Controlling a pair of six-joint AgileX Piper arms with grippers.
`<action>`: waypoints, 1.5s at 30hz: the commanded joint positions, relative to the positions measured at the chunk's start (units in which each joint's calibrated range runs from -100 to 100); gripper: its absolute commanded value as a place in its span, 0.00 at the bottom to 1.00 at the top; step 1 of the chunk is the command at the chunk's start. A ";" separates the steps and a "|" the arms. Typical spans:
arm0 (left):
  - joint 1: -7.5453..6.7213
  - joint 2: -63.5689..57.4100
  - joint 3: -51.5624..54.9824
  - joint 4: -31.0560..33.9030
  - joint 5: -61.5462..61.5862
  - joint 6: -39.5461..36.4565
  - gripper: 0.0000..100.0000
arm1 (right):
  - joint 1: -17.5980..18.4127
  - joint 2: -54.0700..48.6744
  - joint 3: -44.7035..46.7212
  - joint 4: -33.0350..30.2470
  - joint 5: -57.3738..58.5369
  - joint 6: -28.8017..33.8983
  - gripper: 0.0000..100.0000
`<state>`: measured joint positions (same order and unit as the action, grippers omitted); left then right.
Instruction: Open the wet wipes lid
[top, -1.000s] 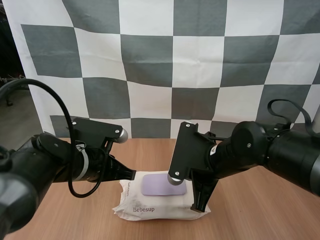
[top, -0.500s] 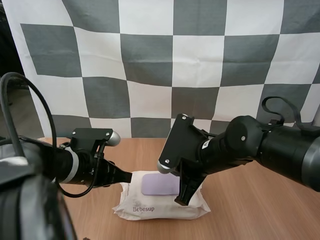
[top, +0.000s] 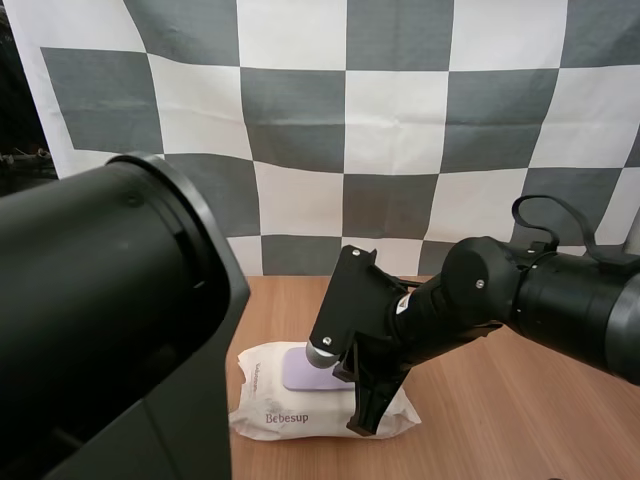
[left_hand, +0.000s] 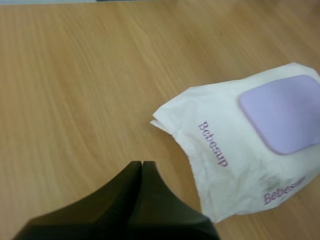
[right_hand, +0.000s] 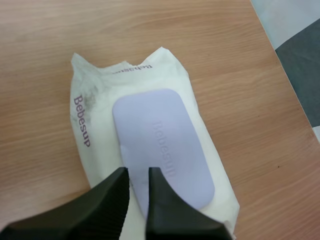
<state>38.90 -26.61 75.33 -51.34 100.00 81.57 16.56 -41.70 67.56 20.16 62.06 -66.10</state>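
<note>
"Bebesup" is printed in purple on the pack (top: 262, 392) wrapper: once along a long side, once along a short end. The lid (right_hand: 162, 140) has faint raised lettering, probably "Bebesup" too.

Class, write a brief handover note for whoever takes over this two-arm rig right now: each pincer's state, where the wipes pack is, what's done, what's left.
Left pincer: shut on nothing, above the table beside a corner of the pack, not touching it.
Right pincer: open with a narrow gap, tips at one end of the lid, apparently gripping nothing.
Wet wipes pack: lying flat on the table, lilac lid facing up.
Done: the right arm is lined up at the lid's edge.
Left: the lid lies flat and closed. Catch its edge and lift it open, probably while the left arm steadies the pack.
</note>
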 joint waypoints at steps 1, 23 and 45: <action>2.93 -0.02 0.45 0.00 0.00 2.82 0.27 | 0.00 -0.01 0.06 0.13 -0.11 0.59 0.39; -1.73 -0.02 10.25 -3.12 0.00 11.82 0.84 | 1.47 4.24 4.80 1.23 -12.83 -1.05 0.59; -3.81 -0.02 10.38 -2.95 0.00 11.72 0.84 | 2.54 8.84 4.68 2.19 -16.96 -3.37 0.59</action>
<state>35.13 -26.61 85.71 -54.15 100.00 92.42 18.61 -33.71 72.25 22.27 45.18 -69.40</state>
